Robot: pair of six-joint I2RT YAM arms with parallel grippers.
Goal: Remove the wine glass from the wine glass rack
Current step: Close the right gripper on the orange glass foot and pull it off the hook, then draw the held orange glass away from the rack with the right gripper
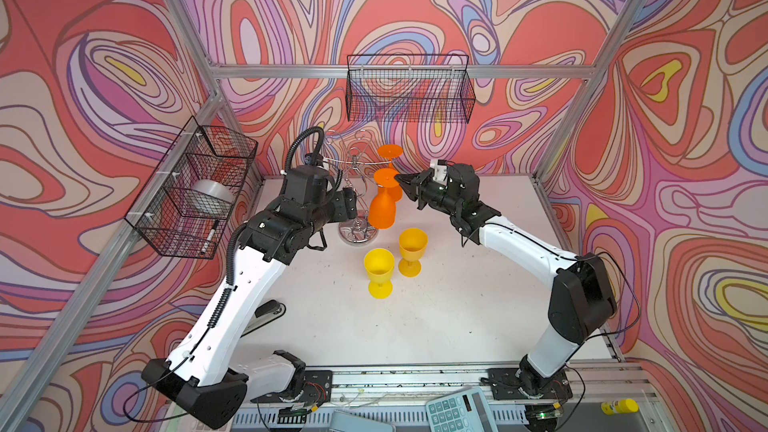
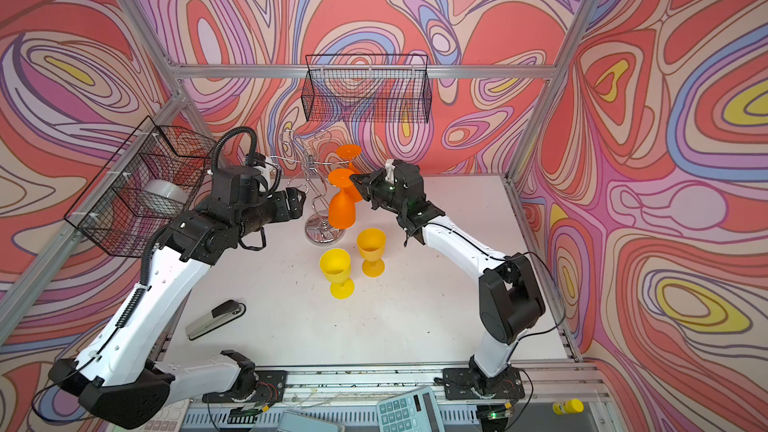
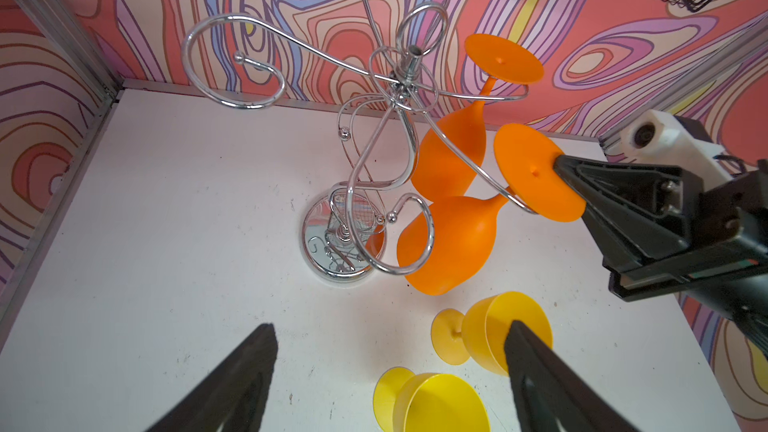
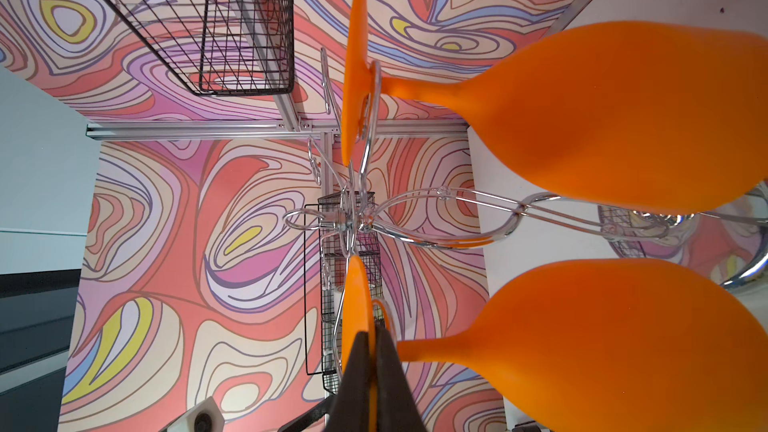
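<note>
The chrome wine glass rack (image 1: 358, 233) (image 2: 324, 229) (image 3: 341, 243) stands at the back of the white table. Two orange wine glasses hang upside down from its hook arms. My right gripper (image 1: 401, 179) (image 2: 355, 179) (image 3: 559, 164) (image 4: 372, 338) is shut on the foot rim of the nearer wine glass (image 1: 381, 210) (image 2: 341, 210) (image 3: 449, 243) (image 4: 623, 351), whose stem still sits in the hook. The farther orange glass (image 1: 390, 150) (image 3: 453, 151) (image 4: 623, 110) hangs behind it. My left gripper (image 1: 350, 203) (image 2: 297, 199) (image 3: 390, 328) is open and holds nothing, to the left of the rack's stem.
Two yellow goblets (image 1: 379, 272) (image 1: 412, 251) stand upright in front of the rack. Black wire baskets hang on the back wall (image 1: 409, 89) and the left wall (image 1: 195, 189). A stapler (image 2: 214, 320) lies front left. A calculator (image 1: 457, 409) sits past the front edge.
</note>
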